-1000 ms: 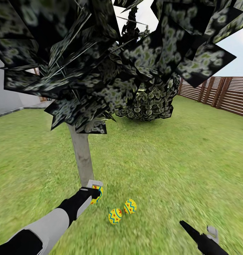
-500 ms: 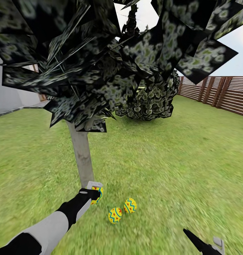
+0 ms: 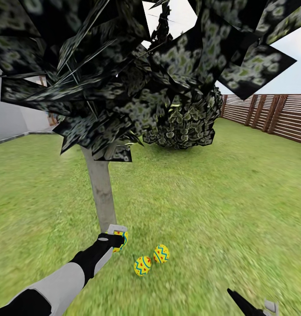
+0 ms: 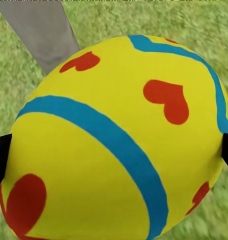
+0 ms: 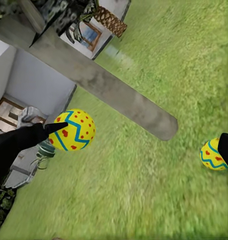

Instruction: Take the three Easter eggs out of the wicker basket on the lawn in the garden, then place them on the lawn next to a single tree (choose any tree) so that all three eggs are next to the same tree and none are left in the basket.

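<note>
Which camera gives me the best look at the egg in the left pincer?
The left wrist view: the held egg looms close, its hearts and blue stripes sharp, dark fingertips at each side. The head view shows it small beside the tree trunk, partly hidden by the left pincer. The right wrist view shows it whole but distant.

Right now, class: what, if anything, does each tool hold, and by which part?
The left tool holds one Easter egg by its two opposite sides, beside the tree trunk. The right tool holds nothing.
</note>
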Motion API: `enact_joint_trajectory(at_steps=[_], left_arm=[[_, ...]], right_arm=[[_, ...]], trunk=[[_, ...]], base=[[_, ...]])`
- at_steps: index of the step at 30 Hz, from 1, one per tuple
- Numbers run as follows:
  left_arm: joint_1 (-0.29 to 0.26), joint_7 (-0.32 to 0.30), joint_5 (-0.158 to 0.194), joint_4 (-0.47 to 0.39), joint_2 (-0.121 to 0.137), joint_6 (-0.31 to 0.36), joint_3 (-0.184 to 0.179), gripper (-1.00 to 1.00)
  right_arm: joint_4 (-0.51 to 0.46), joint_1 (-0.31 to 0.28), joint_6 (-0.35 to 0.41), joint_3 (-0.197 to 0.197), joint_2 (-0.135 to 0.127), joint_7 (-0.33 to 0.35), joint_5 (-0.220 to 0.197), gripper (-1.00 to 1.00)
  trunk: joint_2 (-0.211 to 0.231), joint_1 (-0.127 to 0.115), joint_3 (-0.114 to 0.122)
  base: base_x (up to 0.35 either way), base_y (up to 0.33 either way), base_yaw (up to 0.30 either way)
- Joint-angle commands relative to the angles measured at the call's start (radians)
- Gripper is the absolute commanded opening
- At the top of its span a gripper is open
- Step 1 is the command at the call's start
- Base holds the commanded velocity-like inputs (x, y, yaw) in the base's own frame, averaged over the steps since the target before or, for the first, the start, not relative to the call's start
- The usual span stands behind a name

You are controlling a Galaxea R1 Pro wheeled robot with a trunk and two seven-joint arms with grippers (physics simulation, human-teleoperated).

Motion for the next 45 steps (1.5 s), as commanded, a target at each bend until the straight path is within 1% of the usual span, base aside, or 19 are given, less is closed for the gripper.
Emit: enact_joint_trajectory(at_steps=[1, 11, 32, 36, 45], left_arm=[[-0.001, 0.008, 0.008, -0.002, 0.001, 0.004, -0.009, -1.00], [0.006, 0.006, 0.008, -0.001, 0.001, -0.008, -0.009, -1.00], [0.018, 0.006, 0.008, -0.002, 0.001, -0.011, -0.009, -1.00], [0.018, 0.007, 0.007, -0.001, 0.000, -0.030, -0.010, -1.00], [0.018, 0.007, 0.005, -0.001, 0.000, -0.034, -0.010, -1.00]], right_arm=[[0.005, 0.000, 0.008, 0.000, 0.000, 0.001, -0.007, 1.00], [0.016, 0.000, -0.018, -0.001, 0.000, 0.002, -0.007, 1.00], [0.016, 0.000, -0.021, 0.001, 0.000, 0.004, -0.007, 1.00], [0.016, 0.000, -0.022, 0.003, 0.000, 0.004, -0.006, 1.00], [0.017, 0.000, -0.022, 0.003, 0.000, 0.003, -0.006, 1.00]], trunk=[[-0.008, 0.004, -0.003], [-0.078, 0.042, -0.019], [-0.225, 0.123, -0.052], [-0.253, 0.138, -0.061], [-0.316, 0.173, -0.088]], base=[[0.000, 0.000, 0.000], [0.000, 0.000, 0.000], [0.000, 0.000, 0.000], [0.000, 0.000, 0.000], [0.000, 0.000, 0.000]])
